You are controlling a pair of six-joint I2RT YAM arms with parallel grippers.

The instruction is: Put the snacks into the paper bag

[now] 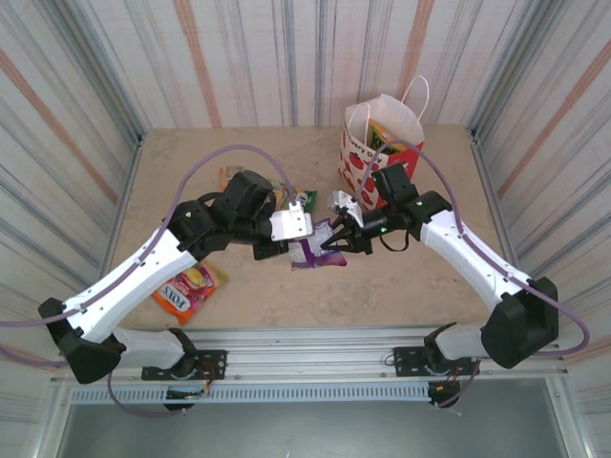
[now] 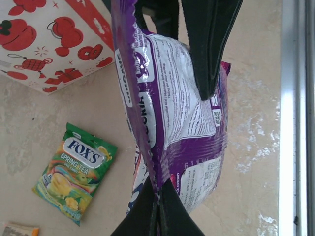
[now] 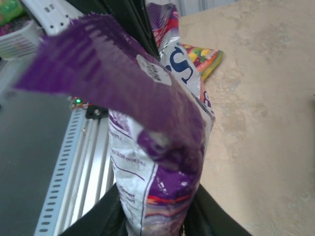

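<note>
Purple packet up off the table, slung between both grippers near the middle, well short of the paper bag standing upright at the far right. Left gripper pressed together on the crimped seam at one end; right gripper at the other end, fingers flanking the foil and seemingly pinching it. Looks like a handover toward the arm nearer the bag. Risk of a tear along the seam from both arms pulling at once. Risk of a drop onto the table from an early release on the left with only a shallow hold on the right, slick foil sliding out. Further on, risk of snagging the rope handles or tipping the bag on a low approach. Green Fox's packet and red-orange packet flat on the table, not yet bagged.
</note>
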